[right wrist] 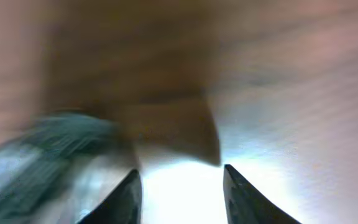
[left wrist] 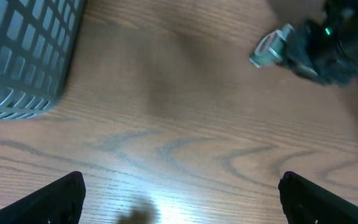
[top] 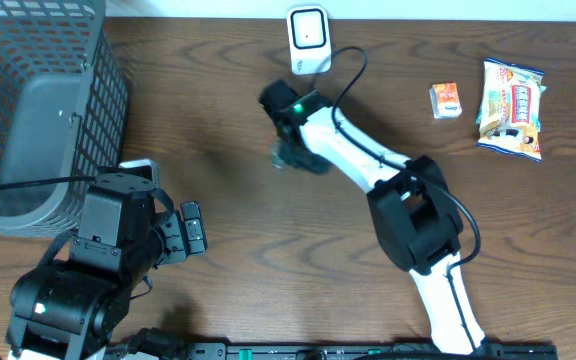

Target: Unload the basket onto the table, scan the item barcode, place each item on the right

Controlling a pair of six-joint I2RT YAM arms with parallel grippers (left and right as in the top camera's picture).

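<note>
Far to the left of the scanner (top: pixel 308 40) stands a grey basket (top: pixel 108 80) with holes in its sides. Inside it, only a plain grey bottom shows. Below the basket, still left of the scanner, the left gripper (left wrist: pixel 180 183) hangs over the brown table (top: pixel 218 200). Its jaws are spread wide and nothing is in them.

The white scanner sits at the back edge of the table. Just in front of it, a little to the left, is the right gripper (top: pixel 290 152), low over the wood. I cannot tell if it is gripping anything.

To the right of the scanner lie a small orange box (top: pixel 446 100) and, further right, a snack packet (top: pixel 513 108). They are close together and no gripper touches them.

Only the top view shows the scanner, the box and the packet. The left wrist view shows a small grey thing (left wrist: pixel 269 50) at the tip of the right gripper. The right wrist view is all blur, with two dark fingers (right wrist: pixel 126 199) set apart and a green and white thing at the left.
</note>
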